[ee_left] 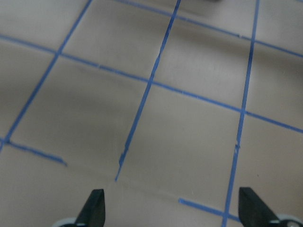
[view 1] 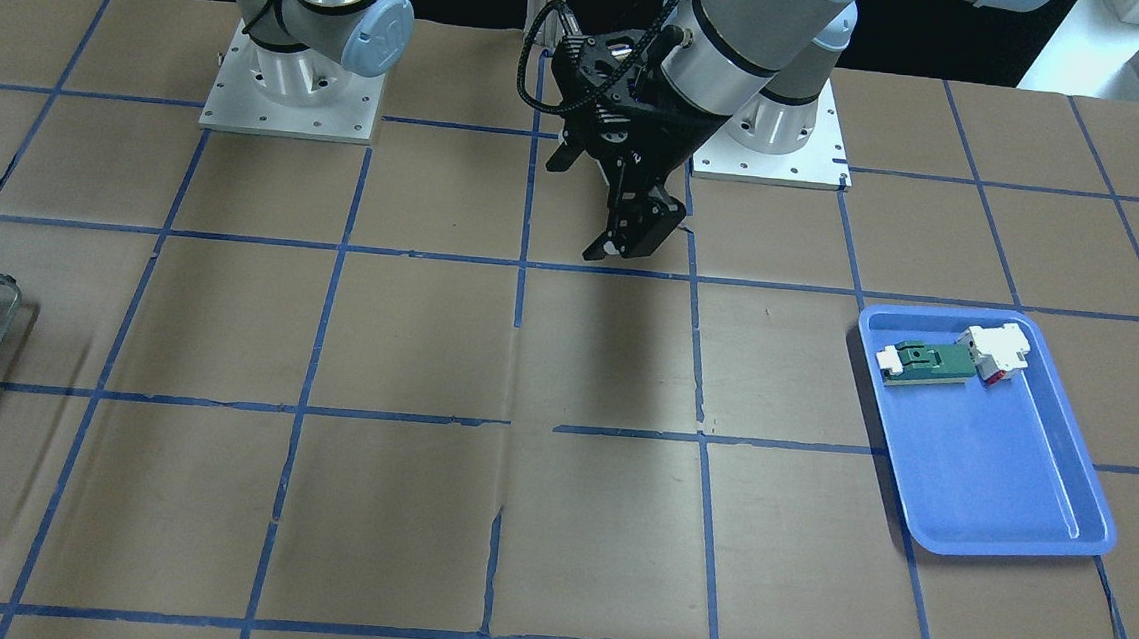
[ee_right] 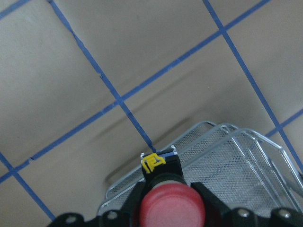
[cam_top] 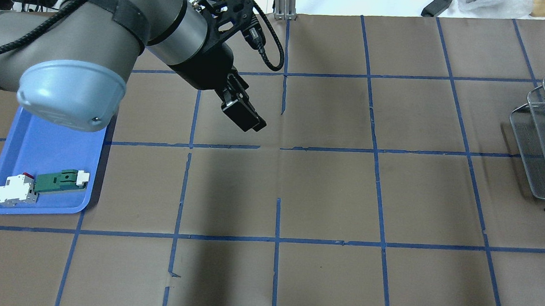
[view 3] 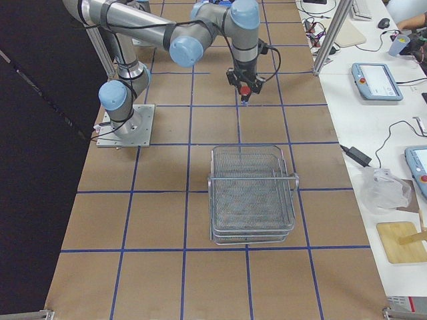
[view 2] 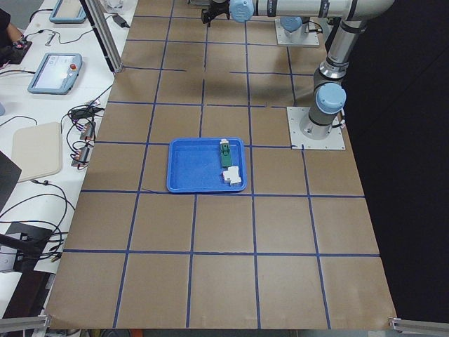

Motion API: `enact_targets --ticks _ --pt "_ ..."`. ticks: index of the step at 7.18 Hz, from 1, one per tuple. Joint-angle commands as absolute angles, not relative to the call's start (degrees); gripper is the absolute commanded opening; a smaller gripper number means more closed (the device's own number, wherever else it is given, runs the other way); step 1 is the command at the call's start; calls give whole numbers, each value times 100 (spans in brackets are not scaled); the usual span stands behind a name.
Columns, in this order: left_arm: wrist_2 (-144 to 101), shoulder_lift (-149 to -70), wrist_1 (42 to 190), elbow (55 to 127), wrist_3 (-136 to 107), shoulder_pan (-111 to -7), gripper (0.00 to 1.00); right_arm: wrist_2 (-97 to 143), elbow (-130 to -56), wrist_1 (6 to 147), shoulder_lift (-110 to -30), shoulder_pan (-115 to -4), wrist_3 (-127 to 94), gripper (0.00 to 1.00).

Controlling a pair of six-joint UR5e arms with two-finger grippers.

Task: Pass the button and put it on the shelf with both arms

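Brown paper taped into blue squares covers the table (cam_top: 327,195), and both arms work above it. Over the middle, the left arm (cam_top: 94,30) carries a left gripper (ee_left: 173,210) whose fingers stand wide apart with nothing between them. The right arm (view 3: 147,30) reaches out beside the wire shelf (view 3: 250,200), which sits well apart from the blue tray (cam_top: 47,147) (only a green-and-white connector (cam_top: 59,181) and a white block lie there). The right gripper (ee_right: 173,198) is clamped on the button (ee_right: 171,208), which hangs red cap up near the rim of the top basket. The main risk, as I judge it, is a release made too high or off to the side. The button could then strike the thin rod rim and bounce onto the table, or the round body could twist out of the grip.
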State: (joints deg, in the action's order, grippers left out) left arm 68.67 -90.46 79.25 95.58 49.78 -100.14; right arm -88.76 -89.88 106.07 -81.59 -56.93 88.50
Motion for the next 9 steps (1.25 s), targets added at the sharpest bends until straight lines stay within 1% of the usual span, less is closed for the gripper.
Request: enact_targets --ticks 1,4,5,6,7,8,9 --pt "7862 -8746 8341 9614 4013 -9976 100 -8921 -8965 11258 -7604 -5204 9192 0" --pt "8840 -8596 8262 9668 2521 -9705 100 -8903 -8843 11224 -7550 -4843 9431 0" --pt "8850 -8596 8227 9668 1409 -9512 100 -8886 -8842 11206 -7454 -4808 9439 11" --pt "8894 -8587 8209 9668 710 -9336 100 -8860 -8833 11206 -7392 -4755 9492 33" --pt "8903 -8596 8209 9624 607 -9282 100 -8868 -8833 11206 -7383 -4755 9501 49" --pt "8912 -8587 8279 9589 198 -9290 100 -8894 -8833 11197 -7383 -4755 9510 54" --pt "8912 -8596 8297 9580 -7 -9290 100 -8868 -8842 11180 -7392 -4755 9510 76"
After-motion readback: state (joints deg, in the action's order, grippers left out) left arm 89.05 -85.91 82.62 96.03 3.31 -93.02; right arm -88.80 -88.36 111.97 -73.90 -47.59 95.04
